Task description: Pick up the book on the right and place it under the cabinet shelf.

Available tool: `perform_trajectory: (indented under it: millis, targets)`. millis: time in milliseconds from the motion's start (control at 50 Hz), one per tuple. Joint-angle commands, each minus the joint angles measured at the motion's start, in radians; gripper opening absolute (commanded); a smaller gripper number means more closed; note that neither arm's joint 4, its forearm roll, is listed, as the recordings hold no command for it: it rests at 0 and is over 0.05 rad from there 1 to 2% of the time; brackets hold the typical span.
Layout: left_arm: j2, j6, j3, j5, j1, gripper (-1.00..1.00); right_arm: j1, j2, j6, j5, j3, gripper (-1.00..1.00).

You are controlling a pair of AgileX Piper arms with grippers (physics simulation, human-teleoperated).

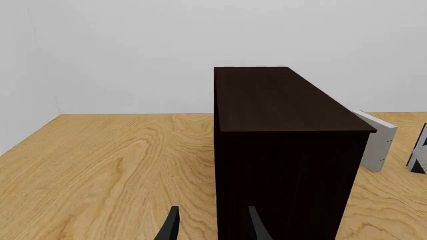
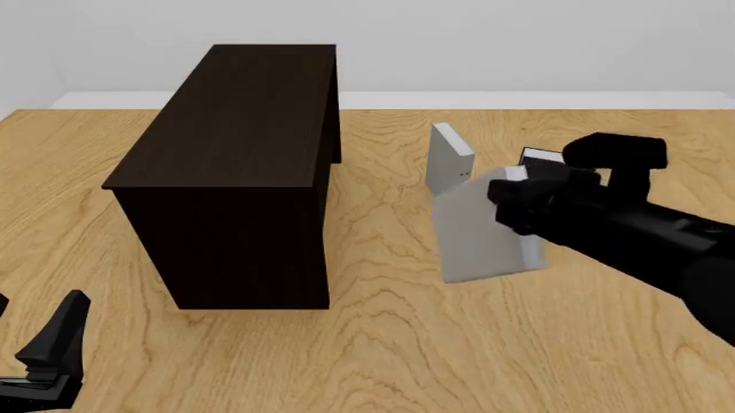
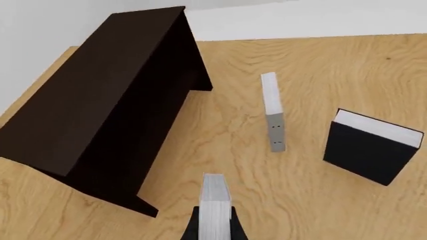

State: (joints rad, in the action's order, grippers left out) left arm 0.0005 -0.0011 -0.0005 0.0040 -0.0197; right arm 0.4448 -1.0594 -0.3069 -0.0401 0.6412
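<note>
The book (image 2: 480, 231), plain light grey, hangs tilted to the right of the cabinet shelf (image 2: 236, 163), and my right gripper (image 2: 514, 205) is shut on its upper part. In the right wrist view its white page edge (image 3: 213, 202) stands between the fingers (image 3: 193, 227). The cabinet shelf (image 3: 100, 110) is a large dark brown box whose open side faces the books. My left gripper (image 2: 34, 344) rests open low at the near left, in front of the cabinet shelf's end (image 1: 287, 165); its fingers (image 1: 170, 227) hold nothing.
A second grey book (image 2: 450, 157) stands upright behind the held one, seen also as the grey book (image 3: 272, 110) and the grey book (image 1: 377, 142). A black-covered book (image 3: 370, 150) stands further right, mostly hidden behind my right arm in the front view. Bare wooden table (image 2: 379, 344) lies in front.
</note>
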Motion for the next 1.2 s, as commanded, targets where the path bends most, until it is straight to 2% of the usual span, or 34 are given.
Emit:
perform_trajectory:
  millis: [20,180,280,480,640,720,820,1200]
  targets:
    - [0.000,0.000,0.000,0.000,0.000,1.00,0.039,-0.060,-0.146,0.144,-0.017,-1.00]
    - [0.000,0.000,0.000,-0.001,0.000,1.00,0.041,-0.131,-0.234,0.284,-0.050,-1.00]
    - [0.000,0.000,0.000,-0.001,0.000,1.00,0.040,-0.172,-0.308,0.370,-0.064,-1.00]
    - [0.000,0.000,0.000,0.000,0.000,1.00,0.063,-0.253,-0.345,0.450,-0.048,-1.00]
    - [0.000,0.000,0.000,0.000,0.000,1.00,0.073,-0.327,-0.404,0.535,-0.042,-1.00]
    - [0.000,0.000,0.000,0.000,0.000,1.00,0.070,-0.366,-0.409,0.557,-0.023,-1.00]
    - [0.000,0.000,0.000,-0.001,0.000,1.00,0.071,-0.413,-0.444,0.600,-0.009,-1.00]
    - [0.000,0.000,-0.001,0.000,-0.001,1.00,0.053,-0.661,-0.467,0.704,0.091,-1.00]
